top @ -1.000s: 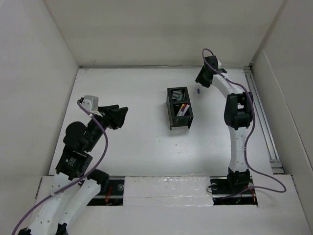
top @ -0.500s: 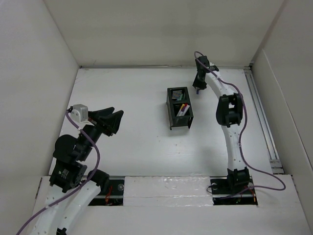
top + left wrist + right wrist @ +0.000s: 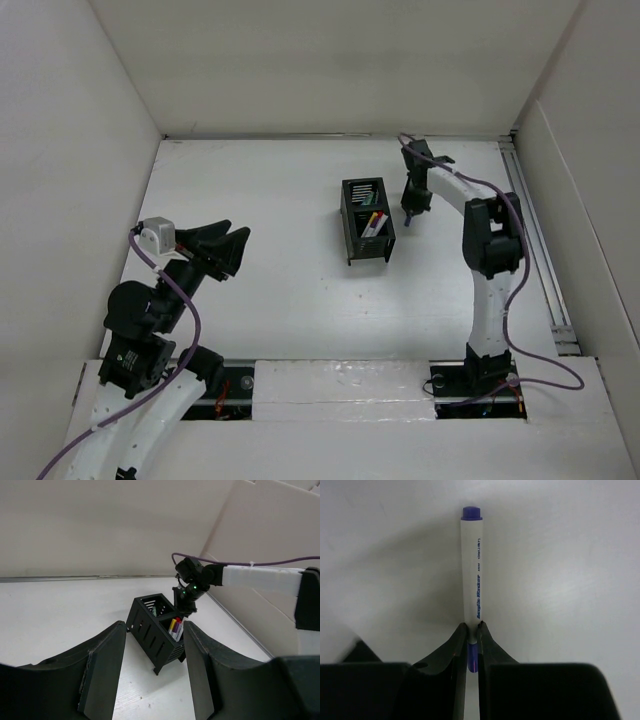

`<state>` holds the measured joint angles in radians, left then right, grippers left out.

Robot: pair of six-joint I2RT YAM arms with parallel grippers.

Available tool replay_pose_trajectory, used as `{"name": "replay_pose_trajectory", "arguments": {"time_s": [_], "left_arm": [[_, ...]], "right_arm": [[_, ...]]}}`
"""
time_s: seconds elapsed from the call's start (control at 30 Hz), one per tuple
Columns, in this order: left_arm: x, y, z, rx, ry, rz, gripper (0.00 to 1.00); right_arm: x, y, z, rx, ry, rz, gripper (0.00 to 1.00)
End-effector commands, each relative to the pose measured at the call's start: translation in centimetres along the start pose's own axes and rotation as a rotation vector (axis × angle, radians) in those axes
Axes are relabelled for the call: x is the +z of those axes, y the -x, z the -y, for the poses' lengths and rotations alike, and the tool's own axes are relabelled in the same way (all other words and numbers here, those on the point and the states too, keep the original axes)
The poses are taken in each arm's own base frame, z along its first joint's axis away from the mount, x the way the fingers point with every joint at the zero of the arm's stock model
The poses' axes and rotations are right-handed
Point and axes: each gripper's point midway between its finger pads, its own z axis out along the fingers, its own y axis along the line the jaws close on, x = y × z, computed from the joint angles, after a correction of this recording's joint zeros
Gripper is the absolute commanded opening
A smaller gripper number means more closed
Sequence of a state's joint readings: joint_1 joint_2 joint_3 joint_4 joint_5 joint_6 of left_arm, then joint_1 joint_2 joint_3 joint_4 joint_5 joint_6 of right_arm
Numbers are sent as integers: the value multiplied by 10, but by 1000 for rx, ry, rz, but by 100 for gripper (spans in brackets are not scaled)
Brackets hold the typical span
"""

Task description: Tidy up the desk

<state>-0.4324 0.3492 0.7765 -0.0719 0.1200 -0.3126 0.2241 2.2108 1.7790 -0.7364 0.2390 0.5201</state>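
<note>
One white desk (image 3: pixel 280 190) fills the middle of the top view, walled in white on three sides, with two arms rising from its bottom edge. One black mesh organizer (image 3: pixel 367 220) stands just right of centre. It has two compartments: the upper one holds dark items too small to count, and the lower one holds a few pens with red, yellow and white showing. At the upper right, just beside the organizer, the right gripper (image 3: pixel 472 628) pinches one white marker (image 3: pixel 471 575) by its lower blue end. The marker's blue-capped tip points away over bare tabletop, and whether it touches the surface cannot be told. At the left of the frame the left gripper (image 3: pixel 153 630) hangs above the desk with its two fingers spread wide, holding nothing and facing the organizer.
</note>
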Motion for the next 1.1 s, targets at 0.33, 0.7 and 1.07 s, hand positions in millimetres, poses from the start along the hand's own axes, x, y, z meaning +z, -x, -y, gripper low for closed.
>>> {"name": "replay_pose_trajectory", "arguments": {"time_s": [0.33,0.7,1.07], "left_arm": [[5,2,9,-12,-43,7,46],[5,2,7,-8,-30,7,46],[2,7,7,-4,-25,24,46]], "right_arm": [[-58,-63,19,32,81,88,41],[-36,-41,23,15,38,88,32],[-33,-60,30,-62,-12,-38,23]]}}
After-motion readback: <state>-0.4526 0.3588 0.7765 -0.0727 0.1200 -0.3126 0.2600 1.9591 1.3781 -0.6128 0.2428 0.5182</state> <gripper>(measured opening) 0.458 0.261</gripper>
